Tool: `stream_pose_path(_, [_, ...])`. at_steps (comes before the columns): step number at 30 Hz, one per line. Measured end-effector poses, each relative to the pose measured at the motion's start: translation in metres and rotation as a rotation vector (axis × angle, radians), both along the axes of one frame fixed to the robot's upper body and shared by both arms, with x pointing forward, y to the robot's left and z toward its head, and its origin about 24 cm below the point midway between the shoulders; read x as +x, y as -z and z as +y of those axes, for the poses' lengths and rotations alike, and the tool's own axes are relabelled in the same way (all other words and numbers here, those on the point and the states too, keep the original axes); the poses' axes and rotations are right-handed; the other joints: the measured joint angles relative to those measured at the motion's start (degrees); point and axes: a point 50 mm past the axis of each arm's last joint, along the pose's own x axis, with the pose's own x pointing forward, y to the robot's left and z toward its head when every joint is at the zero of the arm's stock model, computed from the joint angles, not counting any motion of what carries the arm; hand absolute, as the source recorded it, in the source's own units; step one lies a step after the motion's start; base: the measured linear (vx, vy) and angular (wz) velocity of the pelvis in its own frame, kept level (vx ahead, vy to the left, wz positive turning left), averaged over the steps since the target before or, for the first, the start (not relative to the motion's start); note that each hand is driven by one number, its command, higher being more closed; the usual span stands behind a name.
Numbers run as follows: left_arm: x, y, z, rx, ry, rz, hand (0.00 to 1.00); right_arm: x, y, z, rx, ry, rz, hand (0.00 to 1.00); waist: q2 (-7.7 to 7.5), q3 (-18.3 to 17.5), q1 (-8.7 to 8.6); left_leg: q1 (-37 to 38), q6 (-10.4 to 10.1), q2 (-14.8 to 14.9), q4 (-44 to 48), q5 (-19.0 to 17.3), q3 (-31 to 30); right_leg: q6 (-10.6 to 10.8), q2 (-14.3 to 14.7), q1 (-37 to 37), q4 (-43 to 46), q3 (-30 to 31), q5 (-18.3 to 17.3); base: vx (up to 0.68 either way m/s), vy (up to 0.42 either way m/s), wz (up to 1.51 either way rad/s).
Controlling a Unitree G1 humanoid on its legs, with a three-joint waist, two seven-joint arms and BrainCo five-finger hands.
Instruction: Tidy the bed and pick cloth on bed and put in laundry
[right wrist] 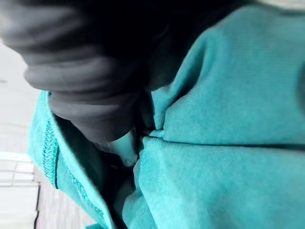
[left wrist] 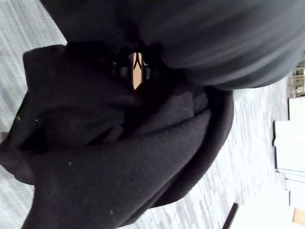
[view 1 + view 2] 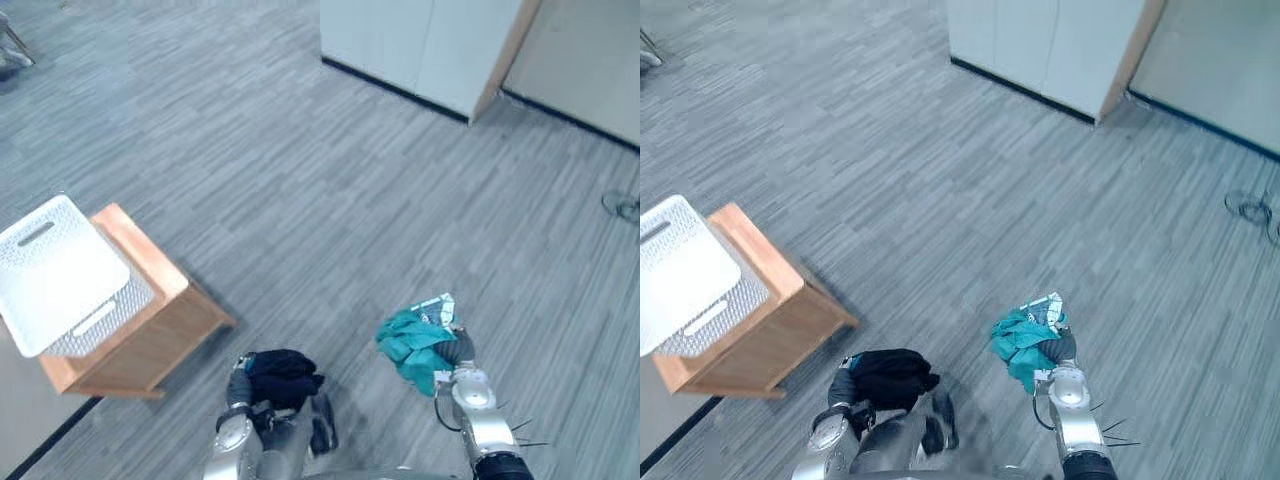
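**Cloth carried at both hands, basket on the desk**

Two pieces of cloth are seen at the robot's hands, above the grey striped floor [image 3: 300,180]. A black cloth [image 3: 283,373] is bunched against the left hand [image 3: 240,385], low in the head views and a little left of the middle. In the left wrist view this black cloth [image 2: 119,157] lies in thick folds just past the dark ribbed cover. The left hand is closed on it.

A teal cloth [image 3: 415,340] is held in a loose bundle at the right hand [image 3: 462,348], to the right of the black one and apart from it. A paler patch is seen at the top of the bundle. In the right wrist view one pale finger [image 1: 125,147] is pressed into a fold of the teal cloth [image 1: 228,119], and the fabric is gathered around it, so the right hand is clamped on this cloth.

A white laundry basket [image 3: 50,275] with patterned walls is placed on a low wooden desk [image 3: 160,330] at the left side, well apart from both hands. The basket reaches over the desk's left edge. A white cabinet [image 3: 420,45] is seen at the far side of the floor.
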Motion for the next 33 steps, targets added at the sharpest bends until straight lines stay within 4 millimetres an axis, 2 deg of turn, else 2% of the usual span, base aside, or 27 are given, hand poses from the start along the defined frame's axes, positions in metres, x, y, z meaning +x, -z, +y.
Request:
stream_pose_path(1, [0.005, -0.001, 0.001, 0.007, 0.010, -0.009, 1.00, -0.002, 0.000, 0.000, 0.003, 0.003, -0.003, 1.00, 0.26, 0.08, -1.30, 2.01, -0.76, 0.63, -0.63, -0.42, -4.27, -0.68, -0.06, -5.66, -4.95, 0.02, -1.86, 0.47, -0.192, 1.53])
stream_pose_path(3, [0.009, -0.001, 0.001, 0.018, 0.032, -0.008, 1.00, -0.003, 0.000, 0.000, 0.004, 0.005, -0.005, 1.00, 1.15, 0.44, -2.25, 3.36, -2.37, 1.90, -0.98, -1.34, -8.41, 0.02, 0.33, -9.71, -15.39, 0.81, -2.44, 0.49, -0.289, 1.50])
stream_pose_path(4, [0.012, -0.001, 0.000, 0.024, 0.046, -0.006, 1.00, -0.003, -0.001, 0.001, 0.009, 0.007, -0.012, 1.00, 1.52, 0.35, -2.80, 4.13, -4.18, 3.27, -1.05, -2.40, -10.64, 1.93, 1.39, -11.24, -28.12, 2.62, -0.48, 0.42, -0.331, 1.27])
stream_pose_path(5, [0.013, 0.001, 0.000, 0.026, 0.053, 0.004, 1.00, -0.002, -0.003, 0.001, 0.013, 0.009, -0.020, 1.00, 1.81, 0.45, -2.73, 4.75, -5.98, 4.18, -1.09, -3.58, -12.33, 2.77, 1.88, -12.28, -37.55, 6.04, 2.75, 0.43, -0.410, 1.39])
stream_pose_path(6, [0.013, 0.003, 0.000, 0.029, 0.055, 0.019, 1.00, -0.001, -0.004, 0.001, 0.019, 0.013, -0.029, 1.00, 1.75, 0.37, -2.62, 5.64, -8.04, 5.18, -1.08, -5.57, -14.55, 5.03, 2.03, -13.01, -48.37, 10.92, 7.38, 0.34, -0.383, 1.01])
stream_pose_path(7, [0.011, 0.005, 0.001, 0.031, 0.056, 0.027, 1.00, -0.001, -0.005, 0.002, 0.022, 0.011, -0.030, 1.00, 1.55, 0.37, -2.59, 6.11, -8.83, 5.55, -0.98, -6.60, -15.59, 6.71, 1.71, -13.34, -51.52, 13.29, 8.57, 0.43, -0.537, 1.12])
stream_pose_path(8, [0.006, 0.008, 0.001, 0.030, 0.054, 0.050, 1.00, -0.002, -0.004, 0.003, 0.029, 0.009, -0.026, 1.00, 1.17, 0.29, -2.58, 7.54, -11.36, 6.32, -0.87, -9.06, -17.31, 7.90, 0.52, -13.85, -52.60, 16.73, 8.98, 0.45, -0.616, 0.99])
stream_pose_path(9, [-0.003, 0.013, 0.002, 0.032, 0.050, 0.081, 1.00, -0.004, -0.003, 0.002, 0.027, 0.006, -0.021, 1.00, 2.29, 0.41, -2.69, 10.46, -12.20, 8.83, -0.47, -12.35, -19.42, 8.78, 1.39, -13.97, -47.18, 16.52, 12.54, 0.45, -0.635, 0.97])
stream_pose_path(10, [-0.011, 0.017, -0.001, 0.021, 0.045, 0.105, 1.00, -0.006, -0.002, -0.001, 0.017, 0.004, -0.014, 1.00, 3.51, -0.05, -2.87, 11.10, -12.05, 11.22, -0.28, -13.56, -20.41, 8.66, 2.95, -14.04, -44.09, 15.51, 13.07, 0.47, -0.615, 0.94])
stream_pose_path(11, [-0.022, 0.023, -0.007, 0.002, 0.040, 0.139, 1.00, -0.011, 0.000, -0.002, 0.007, -0.004, -0.002, 1.00, 6.64, -2.22, -2.72, 10.78, -11.72, 14.24, 3.65, -13.66, -21.57, 7.62, 5.58, -14.35, -39.54, 13.70, 12.62, 0.56, -0.693, 0.82])
stream_pose_path(12, [-0.023, 0.024, -0.012, -0.013, 0.036, 0.143, 1.00, -0.008, -0.003, -0.005, -0.006, -0.010, -0.010, 1.00, 7.15, -2.24, -2.59, 6.07, -11.94, 15.16, 13.59, -11.47, -20.62, 4.57, 6.23, -14.08, -37.05, 11.99, 10.84, 0.56, -0.719, 0.83])
stream_pose_path(13, [-0.026, 0.025, -0.015, -0.027, 0.028, 0.152, 1.00, -0.006, -0.005, -0.006, -0.014, -0.018, -0.019, 1.00, 7.97, -2.17, -2.78, 1.67, -13.02, 16.44, 21.92, -8.65, -20.27, 3.22, 6.62, -12.45, -37.66, 10.25, 9.99, 0.58, -0.707, 0.54])
stream_pose_path(14, [-0.028, 0.026, -0.018, -0.035, 0.029, 0.158, 1.00, -0.005, -0.007, -0.007, -0.018, -0.024, -0.024, 1.00, 8.79, -2.10, -2.70, -1.88, -12.97, 18.01, 29.37, -5.48, -19.14, 2.03, 7.66, -10.43, -39.13, 8.70, 9.93, 0.47, -0.528, 0.52])
stream_pose_path(15, [-0.032, 0.028, -0.016, -0.040, 0.009, 0.168, 1.00, -0.002, -0.008, -0.004, -0.014, -0.047, -0.029, 1.00, 9.44, -1.30, -2.02, -9.12, -12.20, 23.17, 47.59, -3.54, -11.99, -0.23, 10.20, -4.28, -43.55, 6.31, 9.37, 0.45, -0.450, 0.36])
stream_pose_path(16, [-0.034, 0.028, -0.014, -0.038, 0.001, 0.173, 1.00, -0.002, -0.008, -0.001, -0.011, -0.054, -0.031, 1.00, 9.07, -0.96, -1.79, -10.46, -11.60, 24.21, 52.00, -3.89, -8.94, -0.62, 10.54, -1.99, -45.09, 5.75, 9.14, 0.39, -0.391, 0.30])
stream_pose_path(18, [-0.035, 0.028, -0.015, -0.043, -0.004, 0.171, 1.00, 0.001, -0.011, 0.001, 0.005, -0.061, -0.052, 1.00, 7.46, -0.20, -0.82, -14.43, -9.15, 25.33, 59.11, -5.55, 1.87, -1.66, 10.57, 3.38, -49.48, 4.67, 8.43, 0.33, -0.337, 0.32])
stream_pose_path(20, [-0.033, 0.027, -0.013, -0.042, -0.008, 0.160, 1.00, 0.009, -0.016, 0.003, 0.004, -0.074, -0.075, 1.00, 7.36, -0.10, -0.19, -18.97, -9.27, 24.33, 55.90, -5.97, 8.91, -2.13, 10.49, 5.37, -52.29, 2.99, 8.11, 0.29, -0.177, 0.29])
stream_pose_path(22, [-0.030, 0.024, -0.012, -0.046, -0.005, 0.137, 1.00, 0.013, -0.019, 0.004, 0.009, -0.096, -0.084, 1.00, 7.40, -0.03, 0.57, -20.76, -10.38, 20.67, 37.10, -5.98, 18.16, -1.91, 10.00, 7.29, -55.58, -0.52, 7.93, 0.33, -0.069, 0.42])
stream_pose_path(23, [-0.030, 0.023, -0.012, -0.047, -0.003, 0.133, 1.00, 0.013, -0.019, 0.004, 0.009, -0.100, -0.082, 1.00, 7.43, -0.04, 0.55, -20.48, -10.64, 19.75, 31.63, -5.80, 20.72, -1.66, 10.04, 8.28, -56.48, -1.76, 7.78, 0.36, -0.030, 0.80])
stream_pose_path(24, [-0.028, 0.022, -0.012, -0.048, 0.000, 0.126, 1.00, 0.013, -0.019, 0.004, 0.011, -0.112, -0.080, 1.00, 7.22, 0.05, 0.49, -19.55, -10.91, 17.68, 21.26, -5.23, 26.42, -1.07, 9.94, 10.48, -58.29, -4.63, 7.39, 0.31, -0.010, 0.83])
stream_pose_path(25, [-0.028, 0.022, -0.012, -0.048, 0.002, 0.125, 1.00, 0.014, -0.019, 0.003, 0.005, -0.116, -0.081, 1.00, 6.98, 0.00, 0.46, -19.04, -11.63, 16.47, 15.91, -4.68, 29.08, -0.43, 9.85, 11.69, -59.09, -6.16, 6.94, 0.42, 0.001, 1.07])
stream_pose_path(26, [-0.027, 0.022, -0.013, -0.044, 0.009, 0.124, 1.00, 0.015, -0.021, 0.001, -0.019, -0.125, -0.084, 1.00, 6.56, 0.00, 0.49, -18.07, -11.07, 14.74, 8.40, -3.71, 33.49, 1.23, 9.88, 13.80, -59.58, -8.70, 6.31, 0.46, 0.020, 1.04])
stream_pose_path(28, [-0.029, 0.022, -0.011, -0.045, 0.003, 0.130, 1.00, 0.017, -0.023, -0.002, -0.048, -0.135, -0.086, 1.00, 5.39, -0.17, 1.21, -17.12, -6.15, 13.42, 6.14, 0.03, 36.20, 3.99, 9.52, 17.41, -59.86, -11.74, 4.47, 0.55, 0.051, 0.93])
stream_pose_path(29, [-0.031, 0.023, -0.010, -0.045, -0.003, 0.138, 1.00, 0.015, -0.021, -0.001, -0.053, -0.141, -0.078, 1.00, 3.55, -1.07, 1.83, -16.51, -2.55, 11.56, 6.37, 0.58, 35.99, 5.92, 7.93, 19.00, -59.09, -13.60, 3.59, 0.67, 0.136, 0.86])
stream_pose_path(30, [-0.032, 0.023, -0.007, -0.044, -0.014, 0.136, 1.00, 0.015, -0.021, 0.001, -0.066, -0.159, -0.072, 1.00, 2.54, -2.19, 2.61, -15.69, 1.65, 9.60, 6.47, -0.62, 34.29, 8.37, 5.39, 17.73, -52.41, -13.95, 2.16, 0.81, 0.211, 1.02])
stream_pose_path(31, [-0.031, 0.022, -0.004, -0.042, -0.028, 0.129, 1.00, 0.016, -0.021, 0.007, -0.063, -0.179, -0.076, 1.00, 1.79, -2.41, 2.92, -14.92, 2.61, 8.03, 6.40, -1.26, 32.11, 8.97, 2.02, 13.81, -39.55, -13.00, 1.76, 0.49, 0.162, 0.88])
stream_pose_path(33, [-0.029, 0.020, -0.003, -0.037, -0.025, 0.119, 1.00, 0.017, -0.020, 0.013, -0.053, -0.187, -0.076, 1.00, 0.48, -2.04, 1.75, -12.50, 2.82, 5.33, 5.81, -2.06, 27.43, 6.45, -2.57, 6.15, -16.88, -8.24, 4.89, 0.55, 0.123, 1.43])
